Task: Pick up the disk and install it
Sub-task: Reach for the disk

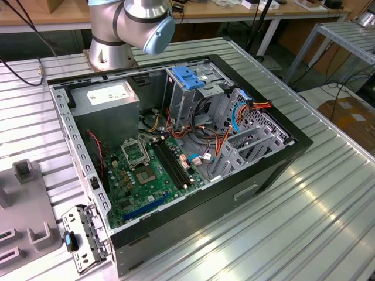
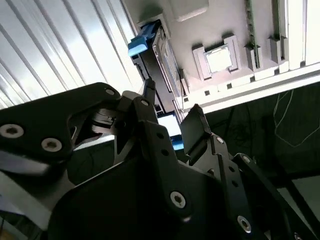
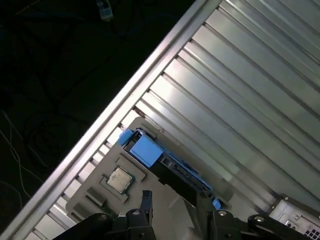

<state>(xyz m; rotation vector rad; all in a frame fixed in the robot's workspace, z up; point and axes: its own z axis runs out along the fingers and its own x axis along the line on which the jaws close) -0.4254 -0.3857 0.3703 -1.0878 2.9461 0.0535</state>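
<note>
The gripper (image 2: 172, 102) hangs over the grey fixture (image 3: 87, 185), jaws open and empty. The disk (image 3: 150, 150) stands on edge in a fixture slot. It is apart from the fingers (image 2: 150, 107) and in line with the gap between them in both wrist views. A chip (image 3: 119, 179) lies just beside it. The open case (image 1: 275, 170) rests on the ribbed table (image 1: 328, 193).
</note>
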